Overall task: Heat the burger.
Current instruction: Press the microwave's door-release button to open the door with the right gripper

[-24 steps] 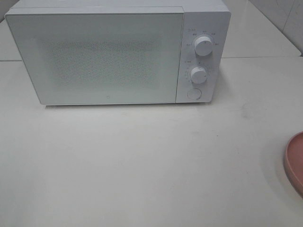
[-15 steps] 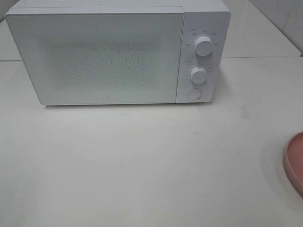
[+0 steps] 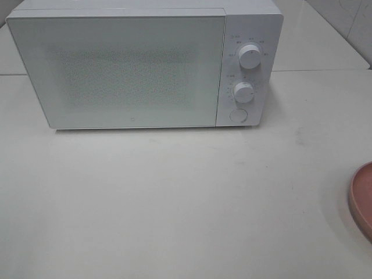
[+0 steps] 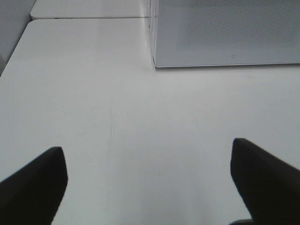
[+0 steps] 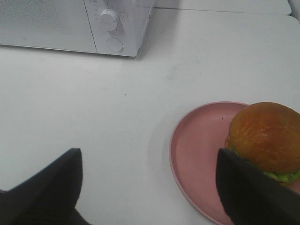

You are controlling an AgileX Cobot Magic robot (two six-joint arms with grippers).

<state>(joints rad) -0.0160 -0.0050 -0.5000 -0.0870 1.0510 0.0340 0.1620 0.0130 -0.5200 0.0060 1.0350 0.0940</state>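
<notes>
Preparation is the step in hand, by my reading: the microwave (image 3: pixel 133 64) stands at the back of the counter (image 3: pixel 174 197) with its door (image 3: pixel 116 70) shut, and nothing is lifted. The burger (image 5: pixel 265 136) sits on the pink plate (image 5: pixel 197 140) at the counter's right edge, well apart from the microwave; the high view catches only the plate's rim. The left end effector (image 4: pixel 146 159) hangs above bare counter near the door's left corner, jaws wide and empty. The right end effector (image 5: pixel 149 161) hovers just beside the plate, jaws wide too, gripping nothing. The next move probably calls for opening the door, perhaps by the round button (image 3: pixel 238 115) below the two knobs, before the burger is carried across.
</notes>
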